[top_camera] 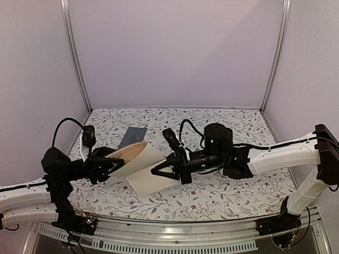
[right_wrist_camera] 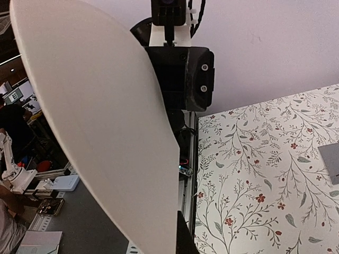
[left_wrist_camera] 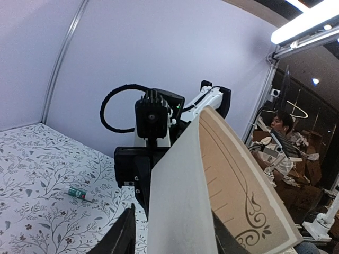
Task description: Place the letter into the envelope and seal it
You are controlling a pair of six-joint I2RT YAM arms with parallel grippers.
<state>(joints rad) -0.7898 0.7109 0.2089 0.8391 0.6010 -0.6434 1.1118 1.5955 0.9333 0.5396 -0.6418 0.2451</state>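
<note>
Letter (top_camera: 139,165): tan sheet with a dark ornate border, bent into an arch and raised off the floral tablecloth (top_camera: 222,196), spanning the gap between both grippers. Right gripper (top_camera: 156,172): jaws closed on the sheet's edge nearest it. Left gripper (top_camera: 114,165): the opposite edge sits between its fingers (left_wrist_camera: 123,233); pinched or loose, cannot tell. Envelope (top_camera: 132,137): dark grey, flat on the cloth, beyond the left gripper's tip. Tube (left_wrist_camera: 79,194): small, teal-white, lying ahead-left of the left fingers.
</note>
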